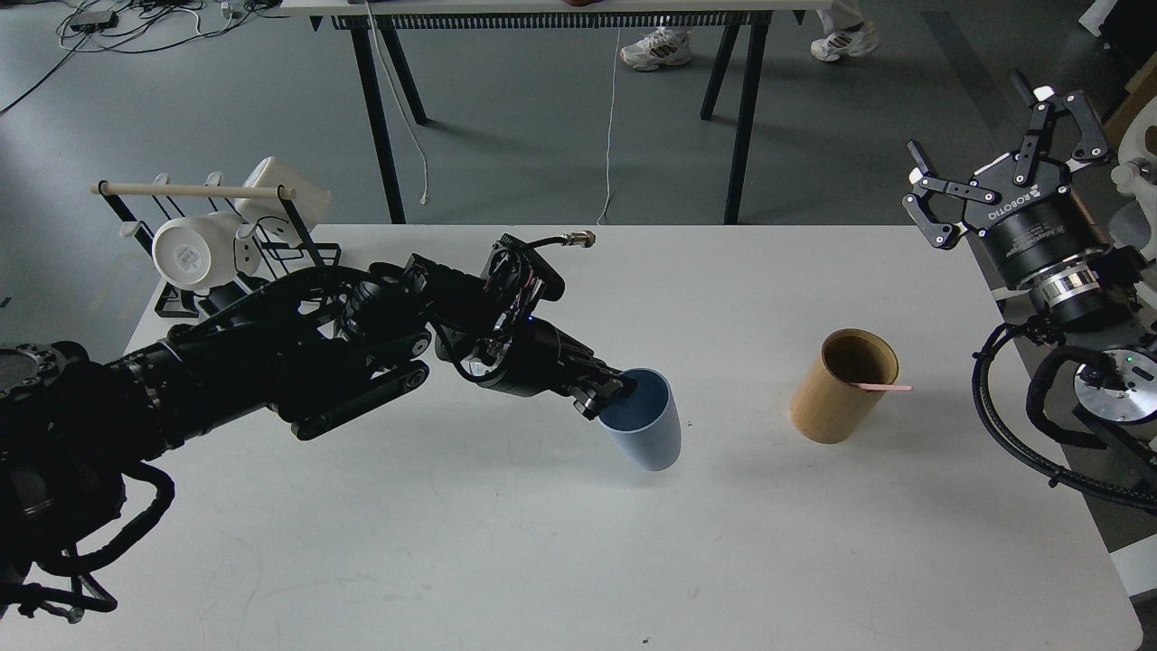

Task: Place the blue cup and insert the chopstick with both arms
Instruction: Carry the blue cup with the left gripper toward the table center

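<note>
The light-blue cup is near the middle of the white table, nearly upright, its base at or just above the tabletop. My left gripper is shut on the cup's rim, one finger inside. A pale pink chopstick pokes out of the tan bamboo cylinder, to the right of the cup. My right gripper is open and empty, held high beyond the table's right edge, well above and right of the cylinder.
A black wire mug rack with a wooden rod and white mugs stands at the back left. A second table's legs and a person's feet are beyond the far edge.
</note>
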`<action>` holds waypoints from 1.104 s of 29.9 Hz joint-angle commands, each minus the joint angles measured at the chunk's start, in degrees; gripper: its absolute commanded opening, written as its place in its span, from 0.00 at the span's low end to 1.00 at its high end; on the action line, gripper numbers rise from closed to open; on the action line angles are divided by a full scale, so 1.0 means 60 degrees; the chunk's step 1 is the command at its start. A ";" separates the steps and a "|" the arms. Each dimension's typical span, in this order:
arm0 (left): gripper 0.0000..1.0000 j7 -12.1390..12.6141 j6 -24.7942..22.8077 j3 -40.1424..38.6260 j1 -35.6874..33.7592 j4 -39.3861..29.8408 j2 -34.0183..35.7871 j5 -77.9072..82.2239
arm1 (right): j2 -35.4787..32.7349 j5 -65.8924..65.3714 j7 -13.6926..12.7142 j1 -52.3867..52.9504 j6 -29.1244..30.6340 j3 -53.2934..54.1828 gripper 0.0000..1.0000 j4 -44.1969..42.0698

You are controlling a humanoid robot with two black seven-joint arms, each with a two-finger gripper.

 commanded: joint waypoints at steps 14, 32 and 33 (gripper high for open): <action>0.02 0.0001 0.0105 -0.0001 -0.0039 0.0707 -0.0437 0.0594 | 0.0060 0.0000 0.0000 -0.0115 0.0000 0.0010 0.99 0.0012; 0.02 0.0001 0.0134 0.0044 -0.0039 0.1395 -0.0408 0.0916 | 0.0119 0.0000 0.0000 -0.0130 0.0000 0.0010 0.99 0.0012; 0.02 0.0001 0.0134 0.0044 -0.0039 0.1395 -0.0408 0.0916 | 0.0119 0.0000 0.0000 -0.0130 0.0000 0.0010 0.99 0.0012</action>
